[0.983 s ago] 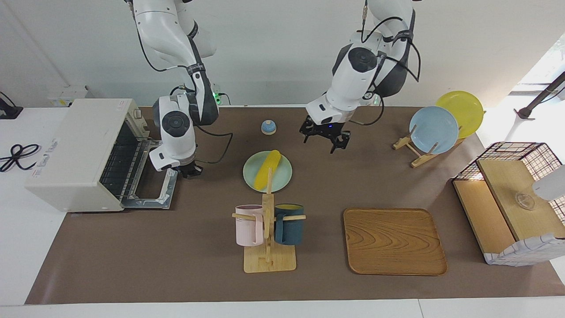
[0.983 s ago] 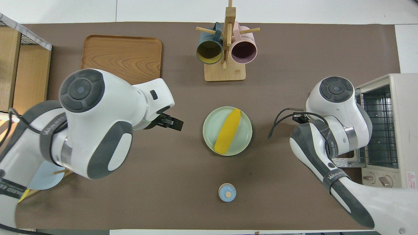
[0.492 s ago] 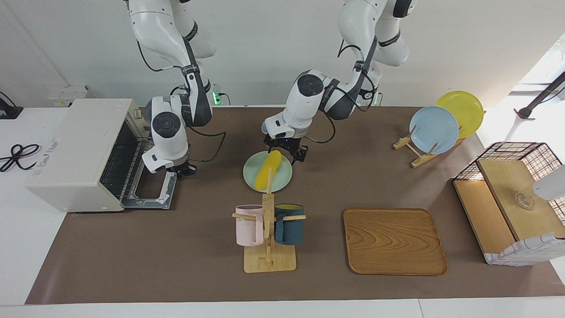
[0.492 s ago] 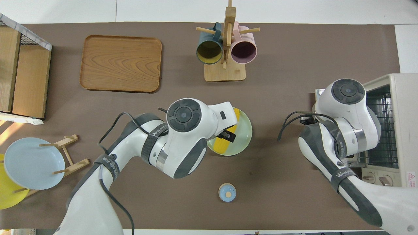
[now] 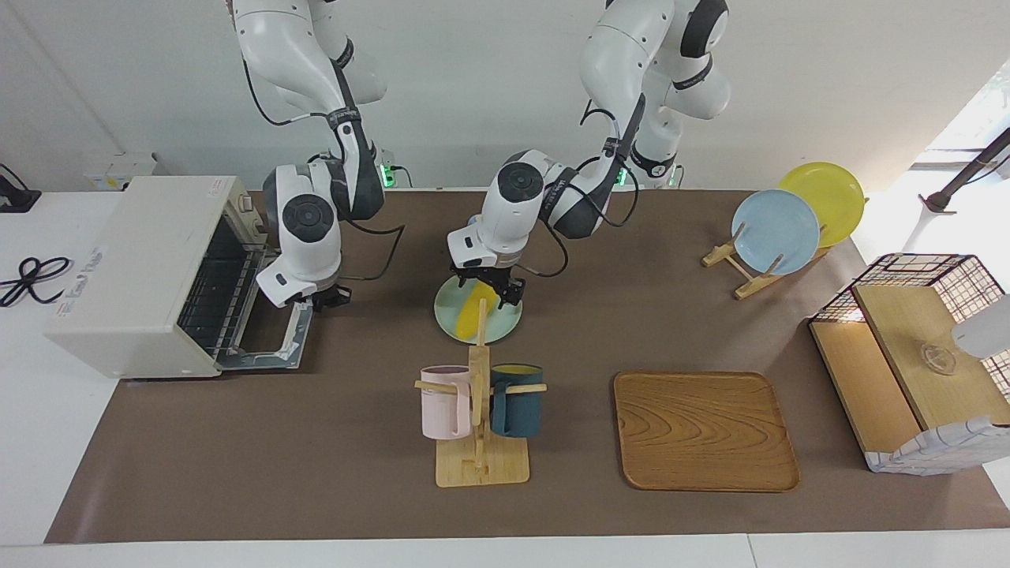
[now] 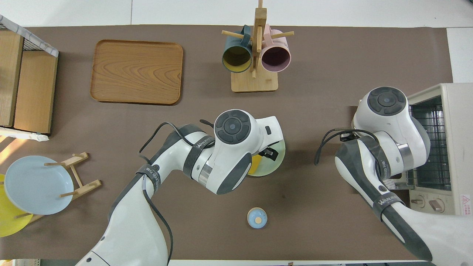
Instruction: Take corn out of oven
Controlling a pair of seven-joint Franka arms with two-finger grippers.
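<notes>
Two arms were in my view. By the oven [image 5: 134,272], whose door lay dropped open, my right gripper [image 5: 330,298] hung with jaws closed and empty. At mid-table, the smooth bright yellow corn [image 5: 473,309] lay on a pale green plate [image 5: 505,323], its long axis slanting across it, one end toward the robots. My left gripper [image 5: 493,289] hovered over it, jaws spread.

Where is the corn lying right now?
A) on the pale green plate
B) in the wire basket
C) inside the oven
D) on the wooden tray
A: the corn lies on the pale green plate mid-table, under the left gripper, while the oven rack shows nothing on it.
</notes>
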